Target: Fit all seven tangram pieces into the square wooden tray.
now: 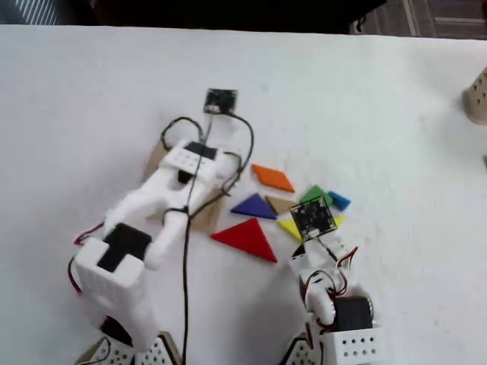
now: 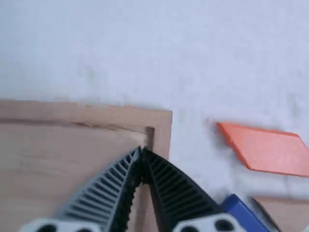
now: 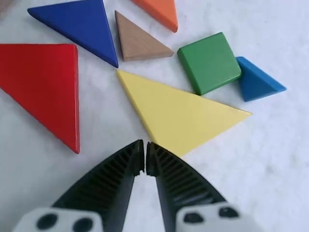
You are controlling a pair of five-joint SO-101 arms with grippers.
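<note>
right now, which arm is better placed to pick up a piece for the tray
Right, probably. Its jaws sit shut beside the yellow triangle, with the red triangle close too. The left arm's jaws are shut over a corner of the tray, farther from most pieces.

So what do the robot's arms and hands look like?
Both arms are chunky white plastic with black motor blocks. The left arm carries a long black cable, and the right arm has thin red and black wires. The left hand and right hand each have two black ribbed fingers tapering to points, on a white base with round holes.
</note>
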